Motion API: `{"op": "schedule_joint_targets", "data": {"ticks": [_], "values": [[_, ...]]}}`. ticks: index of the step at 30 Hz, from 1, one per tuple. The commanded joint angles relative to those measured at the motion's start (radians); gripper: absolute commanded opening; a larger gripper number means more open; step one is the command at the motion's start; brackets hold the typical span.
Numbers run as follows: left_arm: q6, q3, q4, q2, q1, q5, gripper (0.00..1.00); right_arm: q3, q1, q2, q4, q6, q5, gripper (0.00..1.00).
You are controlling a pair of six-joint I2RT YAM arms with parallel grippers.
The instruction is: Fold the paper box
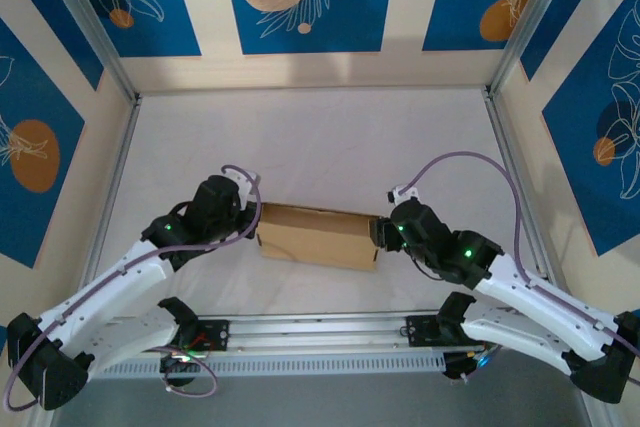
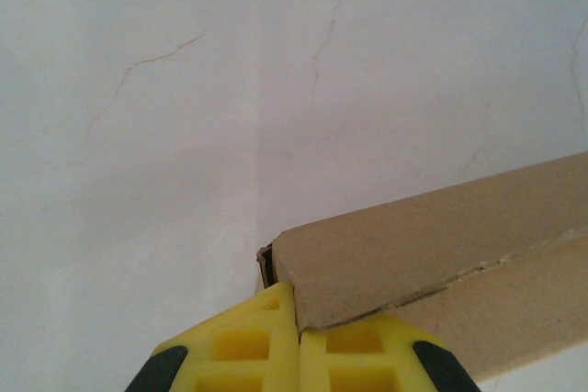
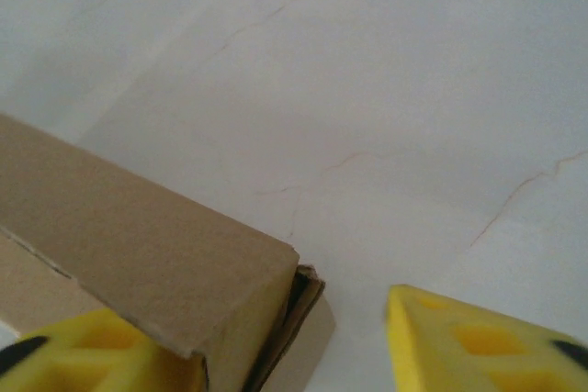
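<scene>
The paper box (image 1: 318, 235) is a shallow brown cardboard box lying across the middle of the table, its lid down. My left gripper (image 1: 253, 223) is at the box's left end. In the left wrist view its yellow fingers (image 2: 248, 341) sit together, the gripper (image 2: 296, 298) shut, with the lid corner of the box (image 2: 432, 236) lying over the right finger. My right gripper (image 1: 381, 234) is at the box's right end. It stands open (image 3: 266, 323): one finger (image 3: 83, 355) is partly behind the box (image 3: 138, 236), the other finger (image 3: 478, 341) is apart on bare table.
The white table surface (image 1: 320, 147) stretches behind the box to the back wall. Aluminium frame rails (image 1: 115, 187) run along both sides. The arms' base rail (image 1: 320, 332) lies just in front of the box.
</scene>
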State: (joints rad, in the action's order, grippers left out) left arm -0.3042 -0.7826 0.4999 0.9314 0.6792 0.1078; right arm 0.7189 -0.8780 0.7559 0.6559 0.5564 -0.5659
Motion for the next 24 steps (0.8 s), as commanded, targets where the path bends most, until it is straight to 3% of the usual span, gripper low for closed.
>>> {"op": "schedule_joint_targets", "data": {"ticks": [1,11,19,24], "values": [[0.007,0.026,0.14,0.021,0.011,0.025,0.0,0.032,0.011,-0.041,0.05,-0.07,0.123,0.62],[0.001,0.039,0.132,-0.006,0.052,0.082,0.0,0.042,0.059,-0.128,-0.01,-0.151,0.451,0.68],[-0.078,0.095,0.075,-0.087,0.09,0.179,0.0,0.107,0.111,-0.14,-0.001,-0.12,0.495,0.63],[-0.087,0.117,0.069,-0.117,0.117,0.235,0.0,0.165,0.175,-0.121,0.057,0.067,0.439,0.55]]}}
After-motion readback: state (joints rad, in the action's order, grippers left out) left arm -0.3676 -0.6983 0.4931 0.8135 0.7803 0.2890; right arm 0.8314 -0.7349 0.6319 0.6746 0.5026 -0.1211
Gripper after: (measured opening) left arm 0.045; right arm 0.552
